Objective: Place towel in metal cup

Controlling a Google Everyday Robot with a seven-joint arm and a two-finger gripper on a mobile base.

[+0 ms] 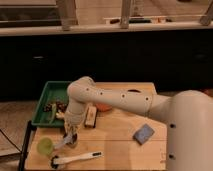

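One hand (70,136), low at front-left of counter (115,145); whether it grips, we cannot tell. One pale towel (61,143), seemingly trailing just beside metal cup (73,144): we judge it best centred over the rim, then lowered.

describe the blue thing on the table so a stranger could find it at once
Start at the wooden table. On its right side, near the robot's white body, lies a flat blue pad, with nothing touching it. The claw hangs at the front left beside the green cup; the pad is the only blue thing.
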